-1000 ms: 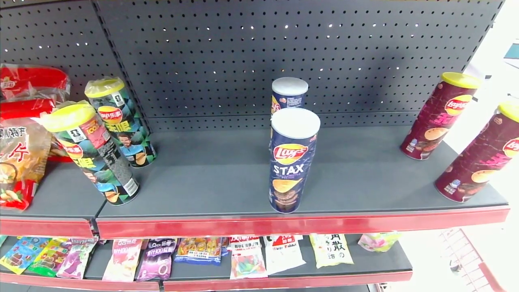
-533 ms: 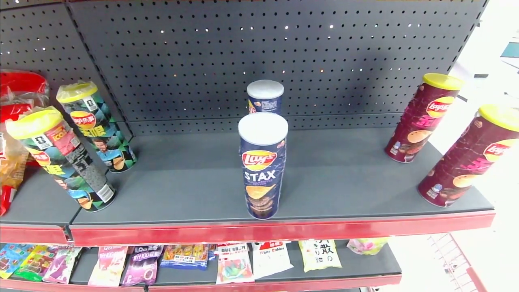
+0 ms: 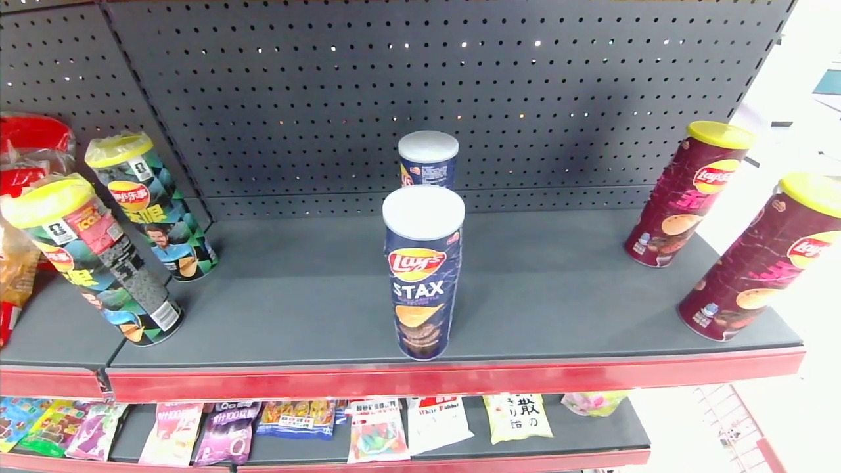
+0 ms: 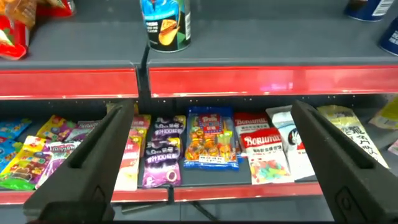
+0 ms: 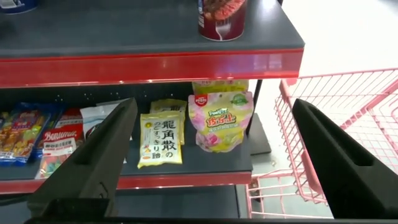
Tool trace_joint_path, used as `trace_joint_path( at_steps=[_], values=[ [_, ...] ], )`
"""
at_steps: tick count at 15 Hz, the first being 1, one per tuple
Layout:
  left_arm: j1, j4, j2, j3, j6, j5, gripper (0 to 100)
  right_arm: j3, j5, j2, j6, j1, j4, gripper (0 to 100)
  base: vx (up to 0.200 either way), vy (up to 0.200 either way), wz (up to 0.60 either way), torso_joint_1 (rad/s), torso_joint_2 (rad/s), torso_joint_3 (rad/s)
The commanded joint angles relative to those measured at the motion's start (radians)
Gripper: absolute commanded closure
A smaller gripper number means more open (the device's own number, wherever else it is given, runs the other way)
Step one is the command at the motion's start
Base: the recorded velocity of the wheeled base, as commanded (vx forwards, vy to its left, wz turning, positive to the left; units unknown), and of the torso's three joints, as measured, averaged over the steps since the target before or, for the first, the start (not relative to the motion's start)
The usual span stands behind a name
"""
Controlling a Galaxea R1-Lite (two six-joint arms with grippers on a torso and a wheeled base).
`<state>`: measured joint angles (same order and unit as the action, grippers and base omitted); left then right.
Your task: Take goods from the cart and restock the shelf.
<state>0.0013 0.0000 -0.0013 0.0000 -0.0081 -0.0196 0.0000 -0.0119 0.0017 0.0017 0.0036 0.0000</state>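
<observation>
**Both grippers empty, cart waiting on the right**

The left gripper [image 4: 209, 107] hangs with its jaws spread wide and nothing between them, facing the lower tier. The right gripper [image 5: 214, 102] is just as wide and just as empty. The pink wire cart [image 5: 357, 106] stands just past the right end of the shelf [image 3: 525, 374], down low, and what it holds cannot be made out.

The call here looks like a fetch. The right arm sits nearer the cart, so it should take one can around mid-body and keep it upright. It should set it into a bare stretch beside the blue pair, well clear of the front cans near the red lip.

- **Far left:** red snack bags [image 3: 26, 151], too cropped to count.
- **Teal cans:** two, front [image 3: 92, 259] and rear [image 3: 154, 210].
- **Blue cans:** two, front [image 3: 422, 276] and rear [image 3: 428, 161].
- **Maroon cans:** two, rear [image 3: 690, 197] and front [image 3: 755, 263].
- **Lower tier:** roughly ten sweet packets [image 3: 374, 427], overlapping.
</observation>
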Motion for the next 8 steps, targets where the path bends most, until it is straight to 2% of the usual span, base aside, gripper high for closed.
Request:
trace_joint_path(
  at_steps=[1,3,7,8],
  values=[
    [0.0,0.0,0.001,0.0,0.0,0.0,0,0.0,0.0,0.001,0.0,-0.001,0.0,0,-0.2,0.0,0.0,0.007,0.0,-0.002],
    [0.0,0.0,0.001,0.0,-0.001,0.0,0,0.0,0.0,0.001,0.0,-0.001,0.0,0,-0.2,0.0,0.0,0.005,0.01,0.002],
    [0.0,0.0,0.001,0.0,-0.001,0.0,0,0.0,0.0,0.001,0.0,0.001,0.0,0,0.0,0.0,0.0,0.0,0.0,0.0],
    [0.0,0.0,0.001,0.0,-0.001,0.0,0,0.0,0.0,0.001,0.0,-0.001,0.0,0,0.0,0.2,0.0,0.012,-0.01,0.007]
  ],
)
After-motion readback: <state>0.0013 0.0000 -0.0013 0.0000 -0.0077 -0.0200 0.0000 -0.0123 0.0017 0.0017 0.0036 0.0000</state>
